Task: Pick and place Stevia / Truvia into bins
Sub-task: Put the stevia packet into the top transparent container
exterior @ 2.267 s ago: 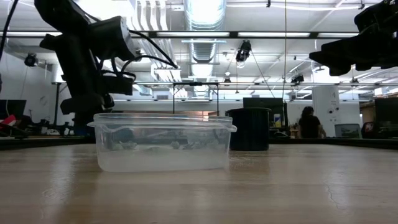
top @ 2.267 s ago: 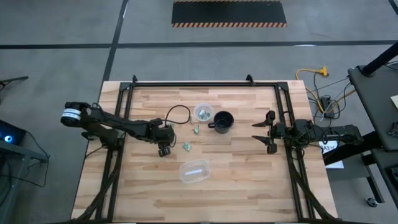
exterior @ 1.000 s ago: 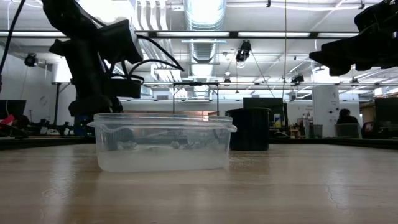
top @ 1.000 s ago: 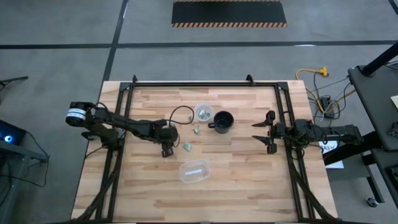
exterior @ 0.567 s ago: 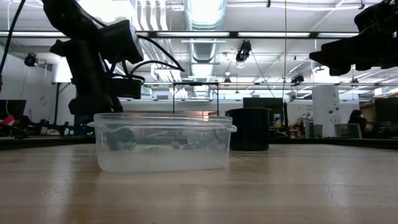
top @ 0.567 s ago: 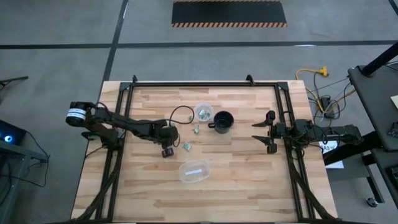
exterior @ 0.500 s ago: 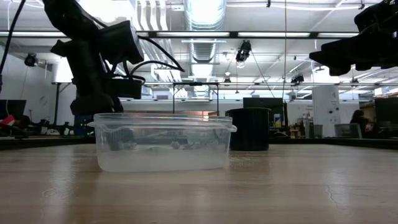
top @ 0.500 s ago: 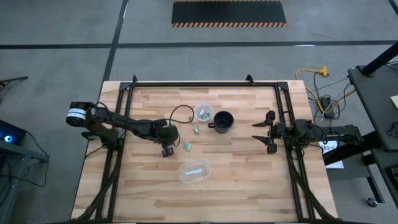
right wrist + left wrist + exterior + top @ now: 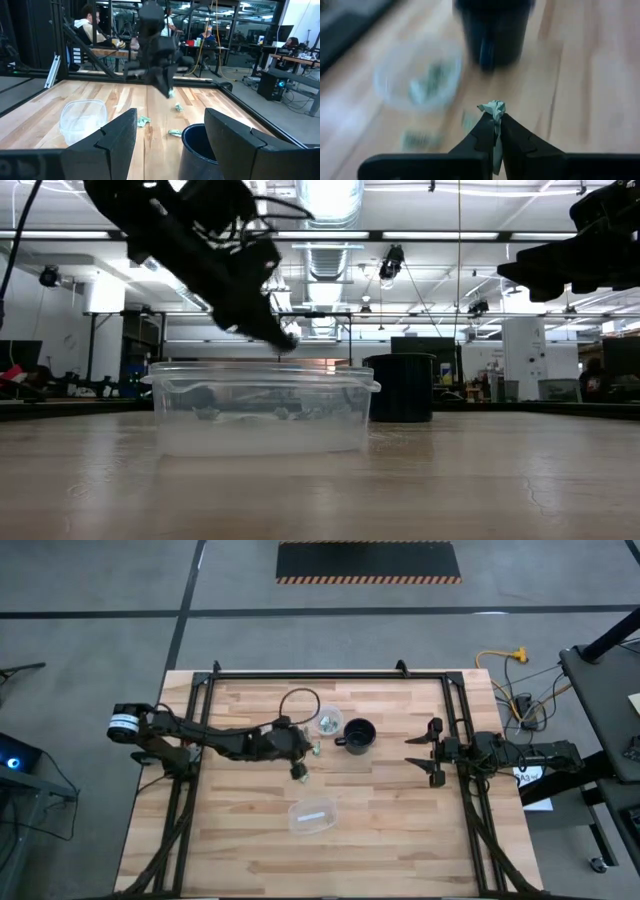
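Nearest me: oval tub (image 9: 311, 816), unused, not the target. Next: left gripper (image 9: 298, 771), jaws clenched on one packet (image 9: 494, 108), raised off the table short of the cup (image 9: 327, 721). Beyond it: loose packet (image 9: 316, 749) on the wood, I count at least one; cup already holds some. Beside cup: mug (image 9: 359, 733). Far side: right gripper (image 9: 423, 753), jaws spread, idle. My estimate: partway; this drop plus remaining packets outstanding.

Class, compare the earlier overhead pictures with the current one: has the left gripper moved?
Yes. In the high view the left gripper, jaws shut on a Stevia packet, has shifted right, closer to the black mug and round clear cup.
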`<state>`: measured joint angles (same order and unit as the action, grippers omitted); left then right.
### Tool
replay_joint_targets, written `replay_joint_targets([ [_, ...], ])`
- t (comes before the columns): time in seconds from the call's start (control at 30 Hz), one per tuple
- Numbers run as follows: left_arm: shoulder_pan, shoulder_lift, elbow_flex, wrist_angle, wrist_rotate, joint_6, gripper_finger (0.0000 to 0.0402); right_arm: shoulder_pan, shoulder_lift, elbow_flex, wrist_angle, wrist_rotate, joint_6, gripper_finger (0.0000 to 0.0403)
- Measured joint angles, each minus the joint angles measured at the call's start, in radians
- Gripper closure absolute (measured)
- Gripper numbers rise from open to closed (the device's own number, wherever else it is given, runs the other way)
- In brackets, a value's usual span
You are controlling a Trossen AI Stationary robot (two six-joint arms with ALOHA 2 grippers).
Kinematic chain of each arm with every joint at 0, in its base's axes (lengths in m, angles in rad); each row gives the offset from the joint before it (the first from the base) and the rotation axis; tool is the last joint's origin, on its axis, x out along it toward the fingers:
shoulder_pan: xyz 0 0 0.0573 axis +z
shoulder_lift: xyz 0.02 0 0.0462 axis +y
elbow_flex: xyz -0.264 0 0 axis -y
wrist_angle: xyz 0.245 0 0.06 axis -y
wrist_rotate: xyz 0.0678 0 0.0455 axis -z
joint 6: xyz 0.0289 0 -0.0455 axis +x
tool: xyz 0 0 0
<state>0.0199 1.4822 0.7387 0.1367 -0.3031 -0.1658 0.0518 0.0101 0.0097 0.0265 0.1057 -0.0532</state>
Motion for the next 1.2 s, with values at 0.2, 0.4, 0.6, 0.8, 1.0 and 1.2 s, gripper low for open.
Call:
replay_joint_targets([
  [0.2,0.026,0.039,-0.005,0.284,-0.126,0.003,0.04,0.0,0.0,0.0,0.0,0.0,0.0,0.0181],
  [0.4,0.077,0.198,0.003,0.574,-0.197,0.024,0.04,0.0,0.003,0.0,0.0,0.0,0.0,0.0181],
  [0.6,0.12,0.343,0.021,0.725,-0.198,-0.011,0.04,0.0,0.005,0.0,0.0,0.0,0.0,0.0181],
  [0.8,0.125,0.363,0.027,0.732,-0.229,-0.01,0.04,0.0,0.005,0.0,0.0,0.0,0.0,0.0181],
  [1.0,0.125,0.346,0.026,0.729,-0.229,-0.01,0.04,0.0,0.005,0.0,0.0,0.0,0.0,0.0181],
  [1.2,0.125,0.348,0.025,0.728,-0.227,-0.01,0.04,0.0,0.005,0.0,0.0,0.0,0.0,0.0181],
])
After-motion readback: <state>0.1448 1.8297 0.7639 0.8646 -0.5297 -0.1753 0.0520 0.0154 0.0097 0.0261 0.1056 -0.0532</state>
